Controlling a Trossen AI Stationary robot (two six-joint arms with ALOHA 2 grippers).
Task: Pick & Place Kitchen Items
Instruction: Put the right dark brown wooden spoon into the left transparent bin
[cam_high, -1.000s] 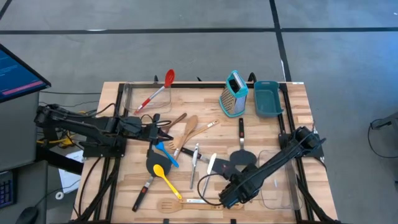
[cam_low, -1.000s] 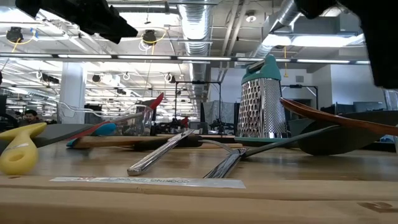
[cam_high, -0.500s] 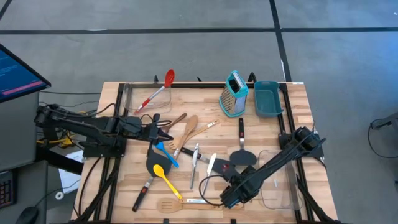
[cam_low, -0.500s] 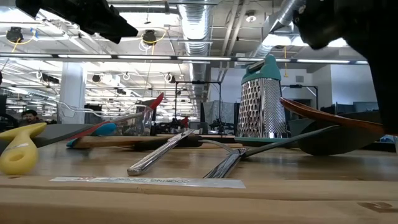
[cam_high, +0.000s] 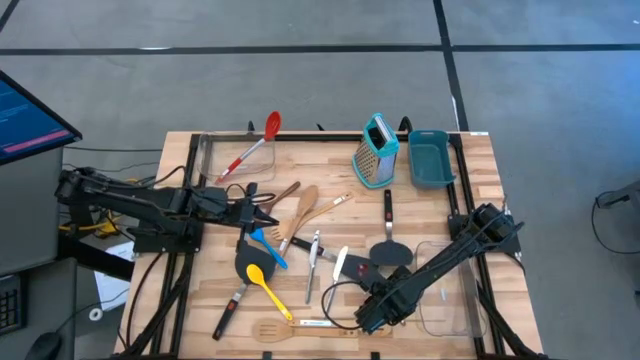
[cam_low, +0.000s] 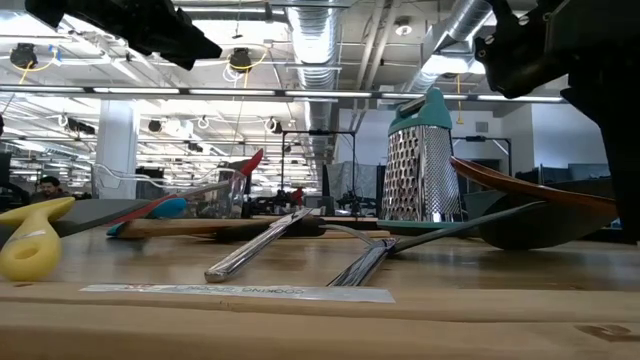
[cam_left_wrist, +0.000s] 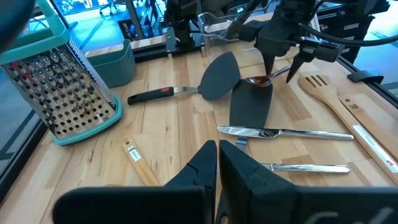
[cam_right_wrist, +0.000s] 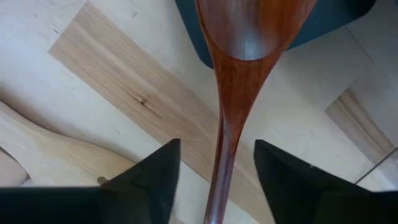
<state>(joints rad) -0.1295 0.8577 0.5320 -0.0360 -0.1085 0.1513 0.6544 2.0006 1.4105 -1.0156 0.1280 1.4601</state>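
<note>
A red-brown wooden spoon (cam_right_wrist: 231, 93) lies near the table's front right, its bowl (cam_left_wrist: 257, 81) resting on a black spatula's blade (cam_left_wrist: 249, 106). My right gripper (cam_right_wrist: 214, 155) points straight down over it, open. Its two fingers stand either side of the spoon's thin neck, with a gap showing on both sides. In the high view this gripper (cam_high: 373, 316) is near the front edge. My left gripper (cam_left_wrist: 217, 155) is shut and holds nothing. It hovers above the table's left middle (cam_high: 262, 213), over a cluster of spoons and spatulas.
A teal box grater (cam_high: 376, 150) and a teal bin (cam_high: 430, 158) stand at the far right. One clear container (cam_high: 228, 155) at the far left holds a red spoon. Another clear container (cam_high: 445, 300) sits beside my right arm. A slotted wooden spatula (cam_high: 275, 330) lies by the front edge, metal cutlery (cam_left_wrist: 283, 132) in the middle.
My right gripper has come down toward the wooden spoon, dropping into the top right of the low view. It still points straight down. The spoon and the other utensils have not moved.
</note>
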